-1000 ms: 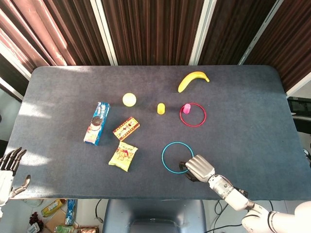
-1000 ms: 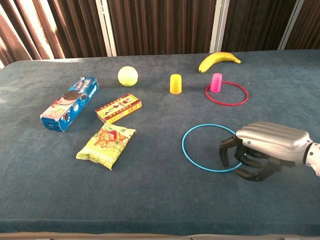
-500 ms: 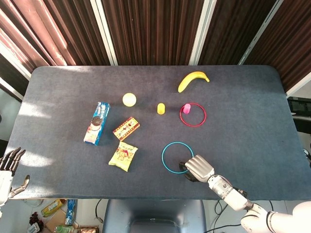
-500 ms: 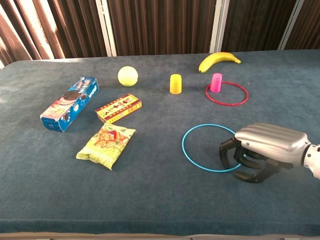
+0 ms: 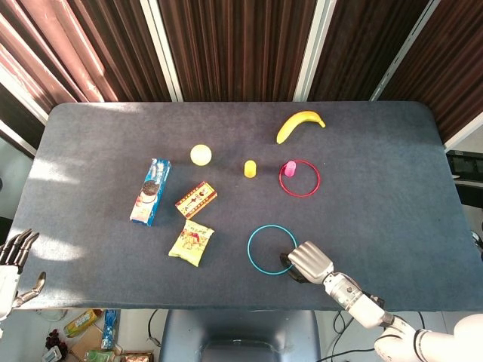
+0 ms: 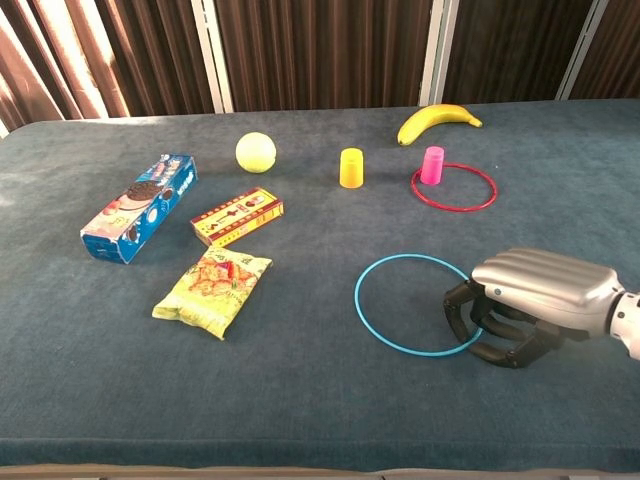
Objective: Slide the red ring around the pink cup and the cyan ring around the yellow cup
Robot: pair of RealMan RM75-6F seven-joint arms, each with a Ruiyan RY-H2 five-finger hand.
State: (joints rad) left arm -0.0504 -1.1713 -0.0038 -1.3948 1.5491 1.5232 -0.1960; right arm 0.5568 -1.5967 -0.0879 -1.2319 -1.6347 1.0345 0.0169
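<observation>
Right hand (image 6: 530, 305) low on table (image 6: 300, 410), fingers curled over near rim of cyan ring (image 6: 418, 303), gripping it to lift toward yellow cup (image 6: 351, 167), well apart; red ring (image 6: 454, 187) already encircles pink cup (image 6: 432, 164); left hand (image 5: 13, 260) idle off table edge, fingers spread

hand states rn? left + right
Left hand: open, fingers apart, holding nothing, off the table edge.
Right hand: fingers curled on the cyan ring.

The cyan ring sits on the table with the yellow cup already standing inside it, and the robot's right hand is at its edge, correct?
Not quite. The cyan ring has nothing inside it; the yellow cup stands well behind it, apart, as the chest view shows. The rest holds: the ring lies on the table with the right hand at its edge.
</observation>
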